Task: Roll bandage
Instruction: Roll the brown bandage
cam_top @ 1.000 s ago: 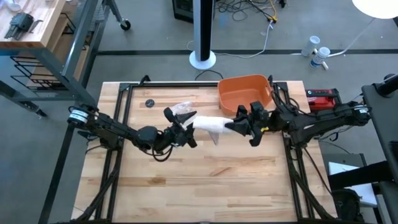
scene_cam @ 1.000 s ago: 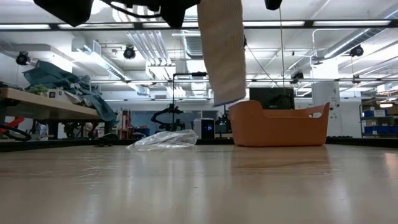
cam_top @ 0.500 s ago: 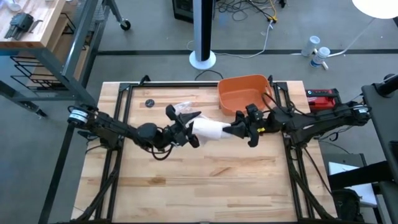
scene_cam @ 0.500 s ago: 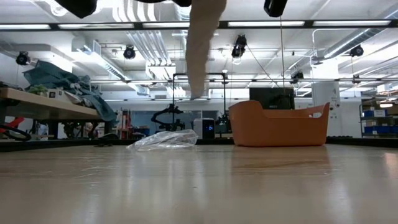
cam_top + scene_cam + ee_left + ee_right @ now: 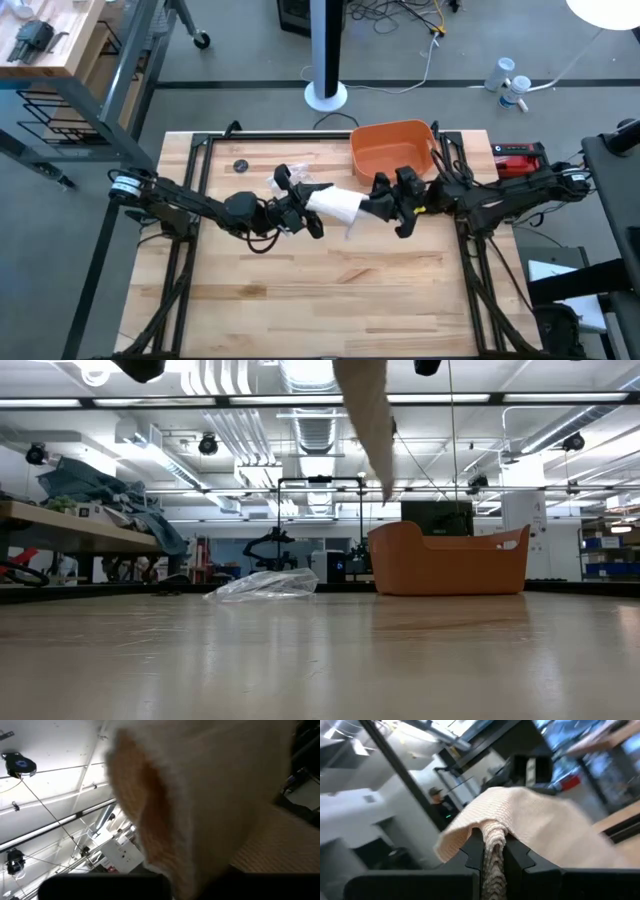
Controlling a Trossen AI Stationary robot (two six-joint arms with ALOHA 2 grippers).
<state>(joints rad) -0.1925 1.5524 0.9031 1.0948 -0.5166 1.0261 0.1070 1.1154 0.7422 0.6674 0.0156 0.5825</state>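
While both arms meet over the middle of the wooden table (image 5: 330, 290), the bandage (image 5: 335, 205) hangs in the air between them. It is a soft, off-white strip of woven cloth with a fuzzy edge. The right gripper (image 5: 384, 207), at three o'clock from the cloth, pinches one end tight, and the cloth folds over its dark fingers (image 5: 476, 851). The left gripper (image 5: 306, 204), at nine o'clock, is pressed together on the other end. From the low camera, only a hanging tail of the bandage shows, cut off at the top. A smooth orange tub (image 5: 392, 150) sits at one o'clock from the cloth. A crumpled clear wrapper (image 5: 262, 585) lies on the table, half hidden under the left arm from above. A small dark round thing (image 5: 240, 165) is too small to tell.
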